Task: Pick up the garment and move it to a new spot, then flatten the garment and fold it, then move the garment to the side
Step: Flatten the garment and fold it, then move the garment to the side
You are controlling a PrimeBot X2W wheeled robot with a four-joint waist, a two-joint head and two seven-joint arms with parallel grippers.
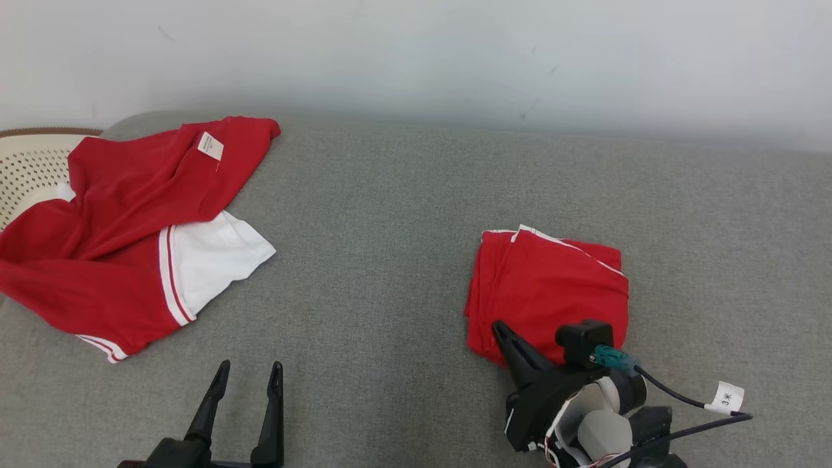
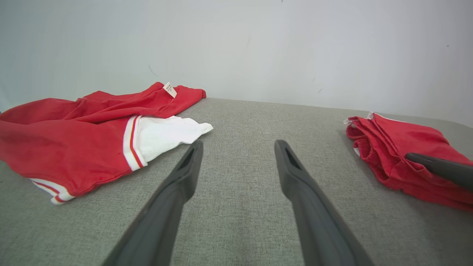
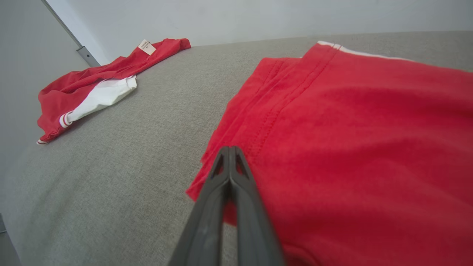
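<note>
While the left gripper (image 1: 251,367) (image 2: 239,144) hovers over bare cloth at the near left with its two dark fingers spread wide and nothing between them, the right gripper (image 1: 500,328) (image 3: 230,149) has its fingers pressed flat together. No fabric shows between them, and their tips lie on the near-left corner of the folded red garment (image 1: 549,292) (image 2: 399,155) (image 3: 351,147).

That garment sits right of centre on the grey woven fabric surface (image 1: 390,260), well apart from everything on the left. It is a compact, flat bundle of plain red knit, several layers thick, and a thin white piping line shows along its far edge. The stacked layer edges face left, where rows of stitching run parallel to the side. Its outline is close to square, so no long axis stands out. The whole bundle is turned slightly, its piped far edge slanting from the far left toward the near right.

At the far left lies a loose red-and-white garment (image 1: 123,240) (image 2: 74,144) (image 3: 81,85) — unfolded and rumpled, with a white panel, striped trim and a small white label (image 1: 210,145) near its far end. It partly drapes over a cream perforated basket (image 1: 26,169). Behind the surface rises a plain white wall (image 1: 416,52).
</note>
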